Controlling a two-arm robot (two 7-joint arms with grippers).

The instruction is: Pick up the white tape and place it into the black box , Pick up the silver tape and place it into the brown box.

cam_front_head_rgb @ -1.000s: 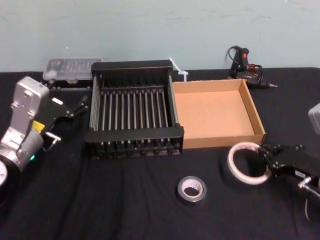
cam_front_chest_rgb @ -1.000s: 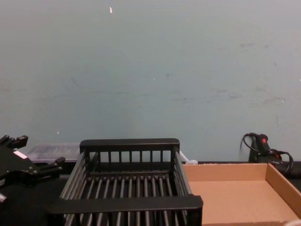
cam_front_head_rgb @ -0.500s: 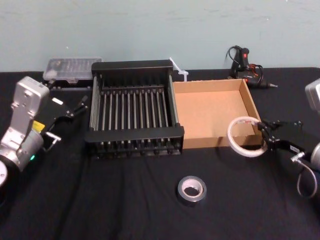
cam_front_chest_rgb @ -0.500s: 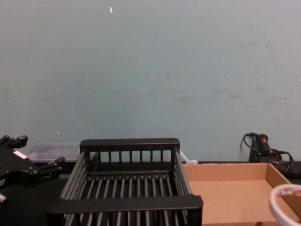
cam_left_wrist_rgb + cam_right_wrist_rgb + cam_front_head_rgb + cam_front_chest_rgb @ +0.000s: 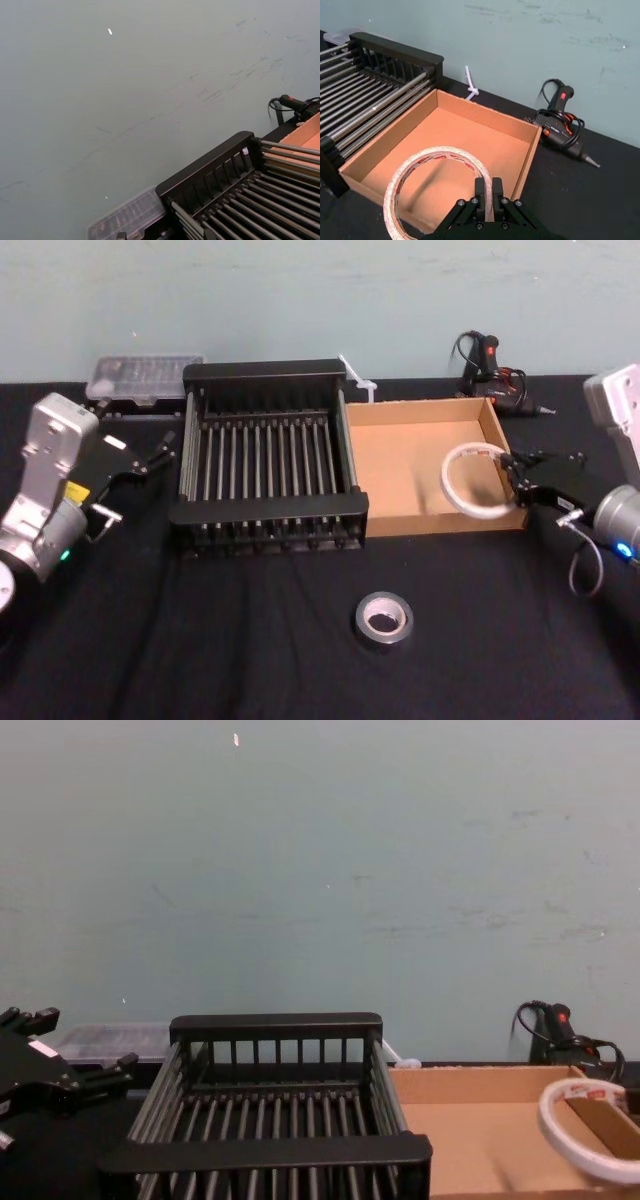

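White tape (image 5: 394, 192) clamped between right jaws

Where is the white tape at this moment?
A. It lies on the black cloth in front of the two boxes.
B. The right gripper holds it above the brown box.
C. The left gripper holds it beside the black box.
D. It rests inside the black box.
B: the right gripper is shut on the rim of the white tape and holds it above the floor of the brown box.
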